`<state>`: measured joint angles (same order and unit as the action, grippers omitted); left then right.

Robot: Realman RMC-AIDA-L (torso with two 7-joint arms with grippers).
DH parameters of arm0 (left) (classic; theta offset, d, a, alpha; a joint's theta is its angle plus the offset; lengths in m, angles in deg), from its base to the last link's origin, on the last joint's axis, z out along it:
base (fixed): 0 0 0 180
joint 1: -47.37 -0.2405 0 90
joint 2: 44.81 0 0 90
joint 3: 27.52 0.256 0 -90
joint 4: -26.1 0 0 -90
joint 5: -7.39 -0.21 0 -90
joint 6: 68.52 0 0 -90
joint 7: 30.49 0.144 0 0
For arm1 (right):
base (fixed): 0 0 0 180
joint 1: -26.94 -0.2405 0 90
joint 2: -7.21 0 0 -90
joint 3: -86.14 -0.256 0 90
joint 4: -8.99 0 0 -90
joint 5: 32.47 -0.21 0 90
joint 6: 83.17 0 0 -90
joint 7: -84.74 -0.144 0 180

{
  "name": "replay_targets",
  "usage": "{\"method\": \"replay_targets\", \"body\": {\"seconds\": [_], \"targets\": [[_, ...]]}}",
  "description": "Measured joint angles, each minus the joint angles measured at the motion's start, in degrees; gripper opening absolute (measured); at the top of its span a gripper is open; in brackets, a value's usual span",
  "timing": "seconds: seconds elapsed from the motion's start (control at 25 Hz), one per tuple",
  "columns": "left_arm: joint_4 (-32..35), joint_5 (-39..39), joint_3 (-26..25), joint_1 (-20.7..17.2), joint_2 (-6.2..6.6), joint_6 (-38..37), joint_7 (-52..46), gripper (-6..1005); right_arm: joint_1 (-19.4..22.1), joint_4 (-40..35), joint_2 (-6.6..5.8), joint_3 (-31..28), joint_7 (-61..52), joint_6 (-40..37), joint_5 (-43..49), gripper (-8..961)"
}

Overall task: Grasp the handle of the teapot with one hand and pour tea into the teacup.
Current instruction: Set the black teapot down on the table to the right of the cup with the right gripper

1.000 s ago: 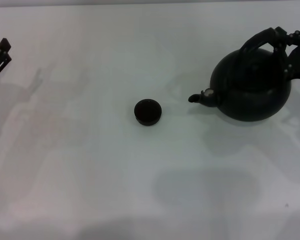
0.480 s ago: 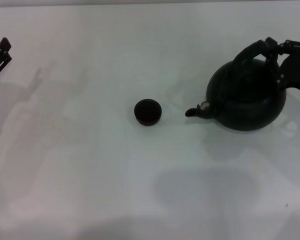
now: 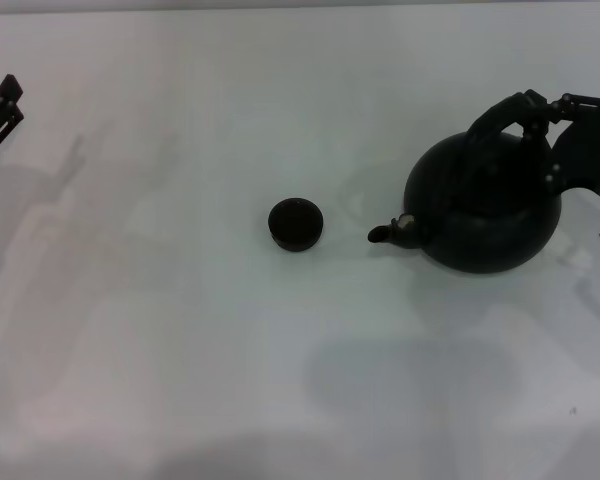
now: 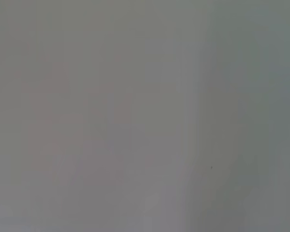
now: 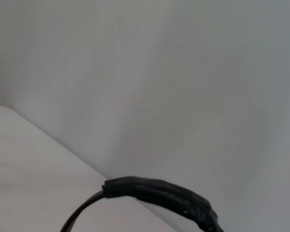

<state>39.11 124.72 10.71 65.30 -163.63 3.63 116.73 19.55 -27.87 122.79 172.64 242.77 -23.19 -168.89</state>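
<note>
Across the white table [image 3: 180, 350] wide bare surface lies on every side; the far edge runs along the head view's top. Between teacup [image 3: 296, 224] and teapot [image 3: 483, 208] only a short open gap, nothing in it. Teapot sits right of centre near the right edge, spout aimed left at the teacup, body tipped slightly spout-down. Handle [image 3: 502, 115] arches over its top, running spout-to-back; the right wrist view shows it [image 5: 159, 193] close. Right gripper [image 3: 550, 112] pinches the handle's rear end. Left gripper [image 3: 0, 115] parked at far left edge; finger state unclear.
</note>
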Motion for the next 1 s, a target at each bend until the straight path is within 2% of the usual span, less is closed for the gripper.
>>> {"method": "replay_targets", "body": {"seconds": [0.64,0.88,1.0], "targets": [[0.00,0.00,0.00,0.00,0.00,0.10,0.00,873,-0.83,2.04,0.04,-0.62,1.30,0.02,-0.30,111],[0.00,0.00,0.00,-0.11,0.00,0.10,0.00,873,-0.95,3.08,0.16,-0.75,1.22,0.23,-1.77,227],[0.00,0.00,0.00,-0.10,-0.06,0.10,0.00,873,-0.97,3.49,0.14,-0.81,0.87,0.48,-2.42,395]]}}
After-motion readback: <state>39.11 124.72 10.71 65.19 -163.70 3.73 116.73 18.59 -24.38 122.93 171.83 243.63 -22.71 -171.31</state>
